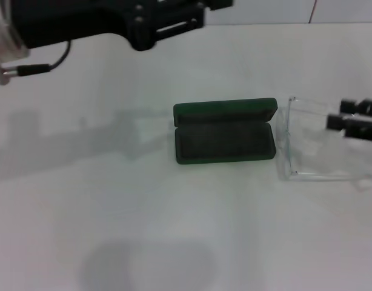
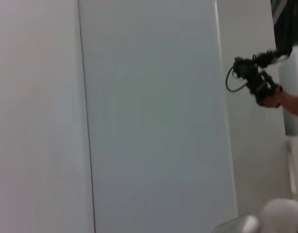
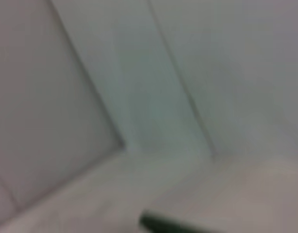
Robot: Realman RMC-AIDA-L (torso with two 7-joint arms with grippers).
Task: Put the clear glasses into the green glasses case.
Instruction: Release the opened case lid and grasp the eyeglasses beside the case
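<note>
The clear glasses [image 1: 307, 142], a nearly colourless plastic pair with a wraparound lens and thin temple arms, lie unfolded on the white table [image 1: 174, 230] just to the right of the open dark green rectangular glasses case [image 1: 225, 139]. Their temples run rightward toward the right gripper [image 1: 351, 121], whose black fingers sit at the temple ends; they are parted. The left arm hangs high at the far left, well apart, its gripper fingers unseen. No lettering is legible on the case.
</note>
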